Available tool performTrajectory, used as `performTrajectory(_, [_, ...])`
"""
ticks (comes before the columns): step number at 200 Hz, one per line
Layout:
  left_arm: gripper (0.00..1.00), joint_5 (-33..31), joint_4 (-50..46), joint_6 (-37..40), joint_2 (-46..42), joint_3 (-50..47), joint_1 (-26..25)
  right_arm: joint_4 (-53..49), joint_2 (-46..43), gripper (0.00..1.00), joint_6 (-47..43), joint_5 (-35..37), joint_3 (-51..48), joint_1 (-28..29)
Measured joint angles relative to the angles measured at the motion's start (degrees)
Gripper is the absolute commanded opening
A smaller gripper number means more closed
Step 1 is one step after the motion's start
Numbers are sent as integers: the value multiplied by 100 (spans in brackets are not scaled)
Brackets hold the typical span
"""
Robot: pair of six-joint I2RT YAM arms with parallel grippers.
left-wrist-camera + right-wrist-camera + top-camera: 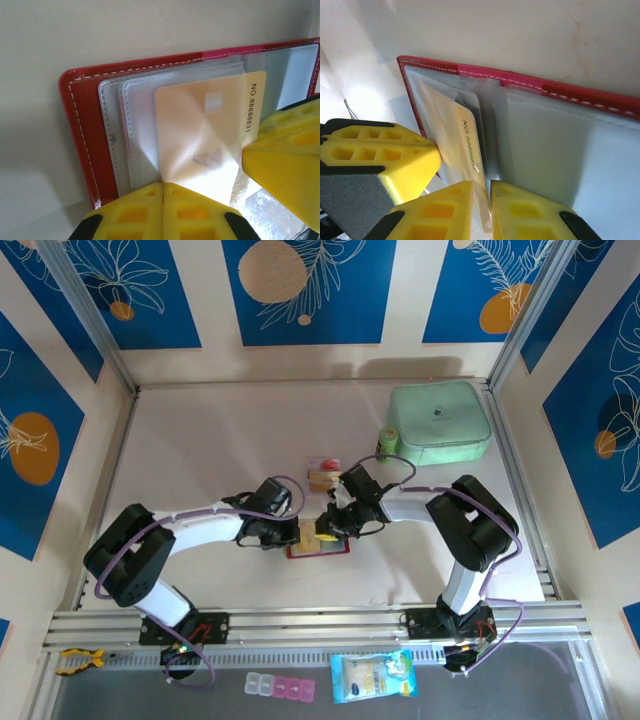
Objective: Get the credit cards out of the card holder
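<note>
Yellow ribbed fingers crowd in from both wrists. The left gripper has its jaws nearly shut, tips most likely pinching the pale clear sleeves of the small red leather-like card holder. It lies open and flat on the cream table between the two arms. From the other side the right gripper stands narrow, tips closing on the long edge of an orange-yellow plastic card with a printed number. The card juts partway out of its sleeve, most of it under clear plastic. To my eye the step in hand is drawing this card free while the left arm pins the holder down. The next move, I'd judge, calls for a straight pull along the sleeve's opening, low to the table, firm enough that the slick card doesn't slip. Whether other cards sit in the sleeves behind, I cannot tell.
</note>
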Motion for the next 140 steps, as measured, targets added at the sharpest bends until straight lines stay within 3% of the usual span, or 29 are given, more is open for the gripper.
performTrajectory(53, [0,-24,0,0,0,0,0,101,-125,5,-22,-7,-151,-68])
performTrajectory(140, [0,-83,4,0,0,0,0,-267,-640,3,-208,254,-313,-267])
